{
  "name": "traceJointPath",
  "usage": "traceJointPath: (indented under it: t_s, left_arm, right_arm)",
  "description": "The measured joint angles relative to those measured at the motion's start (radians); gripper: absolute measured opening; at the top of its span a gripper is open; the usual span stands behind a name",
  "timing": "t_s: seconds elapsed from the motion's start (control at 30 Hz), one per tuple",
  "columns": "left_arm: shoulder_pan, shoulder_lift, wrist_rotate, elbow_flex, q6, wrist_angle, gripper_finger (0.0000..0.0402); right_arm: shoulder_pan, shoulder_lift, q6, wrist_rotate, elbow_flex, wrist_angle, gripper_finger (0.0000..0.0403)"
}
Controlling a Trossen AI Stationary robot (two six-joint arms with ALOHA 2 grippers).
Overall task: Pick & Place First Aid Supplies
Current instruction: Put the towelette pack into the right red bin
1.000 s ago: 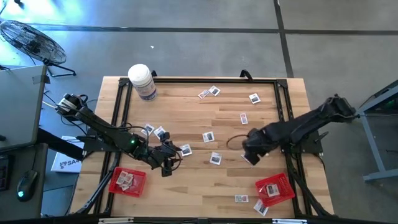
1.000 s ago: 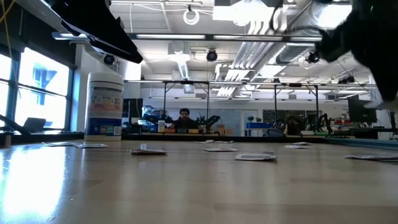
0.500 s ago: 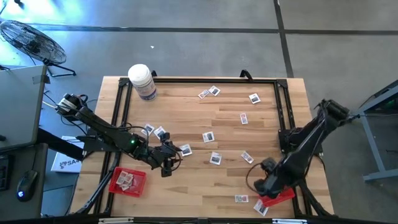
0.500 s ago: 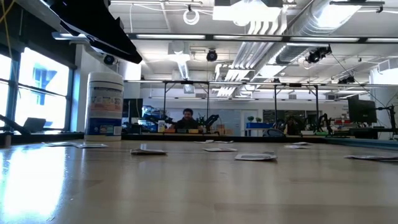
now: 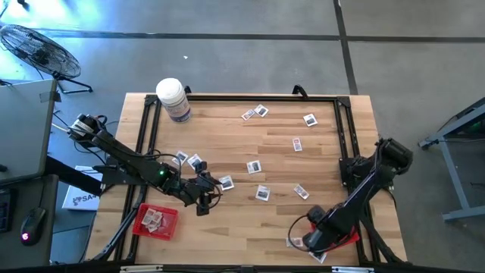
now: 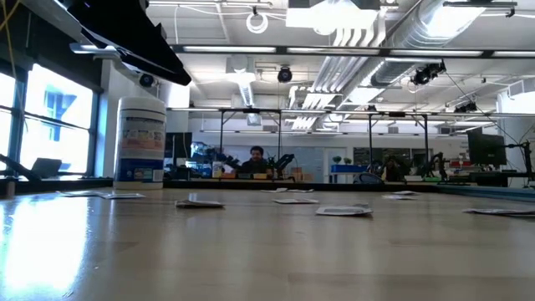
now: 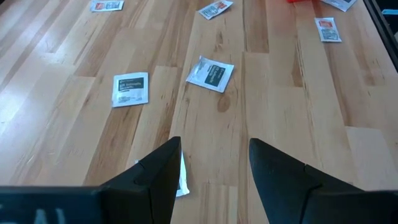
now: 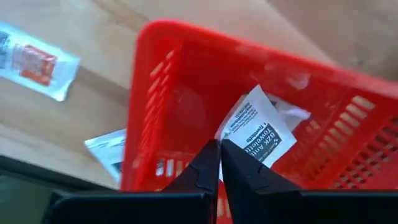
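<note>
Right tool [image 8: 219, 163], fingers together, hangs over the red plastic mesh tray [image 8: 186, 87] at the counter's near-right corner; left tool [image 7: 214, 165] stands apart over bare wood.

Flat white packets [image 5: 255, 167] scattered across table [image 5: 227, 227]

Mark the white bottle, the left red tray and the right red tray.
Large white plastic bottle [image 5: 174, 100], high view, on its body below the cap.
Left red plastic tray [image 5: 141, 222], high view, on its outer rim.
Right red plastic tray [image 8: 186, 93], right wrist view, on its slotted wall.
</note>
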Motion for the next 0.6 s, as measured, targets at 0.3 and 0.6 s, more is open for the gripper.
traceJointPath:
  t_s: [0.3, 0.6]
  left_arm:
    - [0.000, 0.000, 0.000, 0.000, 0.000, 0.000, 0.0186]
    - [0.000, 0.000, 0.000, 0.000, 0.000, 0.000, 0.0186]
  right_arm:
    - [-0.004, -0.009, -0.088, 0.059, 0.000, -0.092, 0.0055]
    - [-0.011, -0.046, -0.122, -0.002, 0.006, -0.132, 0.0110]
